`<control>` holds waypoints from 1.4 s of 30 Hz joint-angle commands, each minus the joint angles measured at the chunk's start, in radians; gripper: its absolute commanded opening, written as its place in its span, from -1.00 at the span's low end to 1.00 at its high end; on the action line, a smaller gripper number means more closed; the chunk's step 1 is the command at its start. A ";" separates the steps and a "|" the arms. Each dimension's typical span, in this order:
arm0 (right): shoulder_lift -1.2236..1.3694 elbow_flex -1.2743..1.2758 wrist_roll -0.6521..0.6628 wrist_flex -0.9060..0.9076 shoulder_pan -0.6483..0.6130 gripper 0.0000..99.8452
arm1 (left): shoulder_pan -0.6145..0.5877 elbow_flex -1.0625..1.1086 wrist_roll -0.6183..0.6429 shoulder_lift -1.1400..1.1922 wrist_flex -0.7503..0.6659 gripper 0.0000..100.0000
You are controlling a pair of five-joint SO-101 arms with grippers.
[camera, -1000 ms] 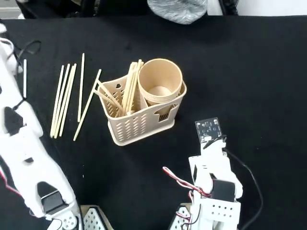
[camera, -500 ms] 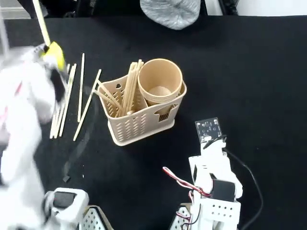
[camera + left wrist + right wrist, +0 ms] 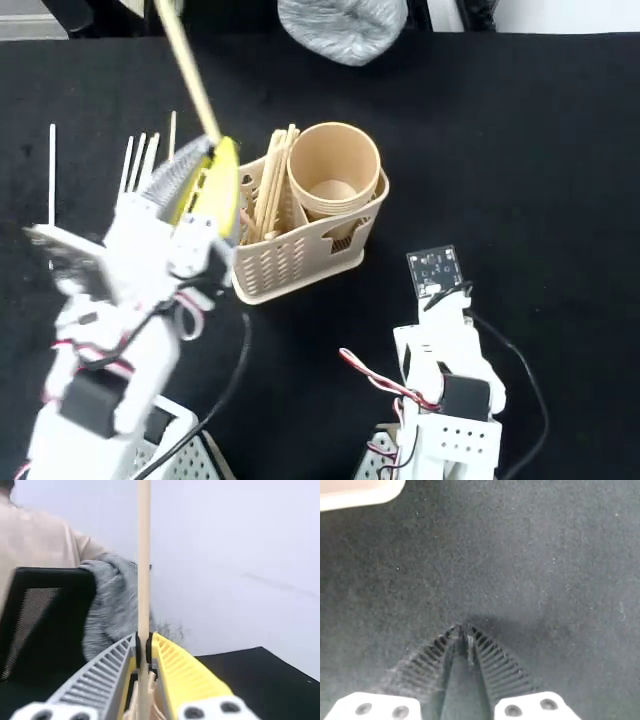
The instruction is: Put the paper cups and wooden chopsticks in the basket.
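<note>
Left pincer [image 3: 212, 148] pinches one chopstick [image 3: 186, 62], tilted, at the basket's [image 3: 290, 262] nine o'clock, having swung in from the table [image 3: 520, 150] edge; cups [image 3: 333, 165] sit inside. Right pincer [image 3: 464, 628], pressed together, sits at five o'clock.

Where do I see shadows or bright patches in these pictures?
Right wrist view: a darker shadow lies on the cloth just ahead of the right gripper. Left wrist view: a bright pale wall backs the chopstick in the left gripper.

One basket [image 3: 290, 262], one stack of paper cups [image 3: 333, 165], one raised chopstick [image 3: 187, 70], more chopsticks [image 3: 272, 185] too bunched to count.
</note>
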 commanded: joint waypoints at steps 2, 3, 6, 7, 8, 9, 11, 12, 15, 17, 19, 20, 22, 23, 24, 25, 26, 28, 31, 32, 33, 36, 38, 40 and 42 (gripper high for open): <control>-0.071 -0.004 0.006 0.005 -0.011 -0.97 | 0.008 0.209 0.005 0.003 -0.218 -0.94; -0.071 -0.004 0.006 0.005 -0.011 -0.97 | 0.002 0.220 0.006 0.012 -0.229 -0.94; -0.071 -0.004 0.006 0.005 -0.011 -0.97 | -0.010 0.225 0.012 0.049 -0.233 -0.92; -0.071 -0.004 0.006 0.005 -0.011 -0.97 | -0.008 0.229 0.012 0.061 -0.232 -0.88; -0.071 -0.004 0.006 0.005 -0.011 -0.97 | -0.007 0.234 0.014 0.072 -0.229 -0.82; -0.071 -0.004 0.006 0.005 -0.011 -0.97 | -0.004 0.234 0.018 0.081 -0.212 -0.76; -0.071 -0.004 0.006 0.005 -0.011 -0.97 | -0.002 0.217 0.061 0.095 -0.133 -0.67; -0.071 -0.004 0.006 0.005 -0.011 -0.97 | -0.007 0.200 0.084 0.100 -0.098 -0.65; -0.071 -0.004 0.006 0.005 -0.011 -0.97 | -0.012 0.148 0.095 0.103 -0.023 -0.64; -0.071 -0.004 0.006 0.005 -0.011 -0.97 | -0.012 0.120 0.095 0.101 0.023 -0.64; -0.071 -0.004 0.006 0.005 -0.011 -0.97 | -0.012 0.081 0.097 0.101 0.075 -0.64; -0.071 -0.004 0.006 0.005 -0.011 -0.97 | -0.012 0.059 0.098 0.101 0.101 -0.64; -0.071 -0.004 0.006 0.005 -0.011 -0.97 | -0.025 0.004 0.101 0.091 0.173 -0.64; -0.071 -0.004 0.006 0.005 -0.011 -0.97 | -0.039 -0.031 0.103 0.074 0.221 -0.64; -0.071 -0.004 0.006 0.005 -0.011 -0.97 | -0.058 -0.073 0.103 0.051 0.276 -0.64; -0.071 -0.004 0.006 0.005 -0.011 -0.97 | -0.082 -0.113 0.103 0.026 0.330 -0.64; -0.071 -0.004 0.006 0.005 -0.011 -0.97 | -0.117 -0.157 0.103 0.000 0.388 -0.64; -0.071 -0.004 0.006 0.005 -0.011 -0.97 | -0.208 -0.263 0.103 -0.035 0.511 -0.64; -0.071 -0.004 0.006 0.005 -0.011 -0.97 | -0.332 -0.412 0.097 -0.015 0.690 -0.64; -0.071 -0.004 0.006 0.005 -0.011 -0.97 | -0.374 -0.444 0.097 0.009 0.736 -0.64; -0.071 -0.004 0.006 0.005 -0.011 -0.97 | -0.414 -0.464 0.095 0.044 0.775 -0.64; -0.071 -0.004 0.006 0.005 -0.011 -0.97 | -0.521 -0.464 0.060 0.178 0.809 -0.64; -0.071 -0.004 0.006 0.005 -0.011 -0.97 | -0.578 -0.449 0.034 0.255 0.807 -0.64; -0.071 -0.004 0.006 0.005 -0.011 -0.97 | -0.613 -0.437 -0.005 0.328 0.807 -0.64; -0.071 -0.004 0.006 0.005 -0.011 -0.97 | -0.636 -0.414 -0.066 0.393 0.798 -0.64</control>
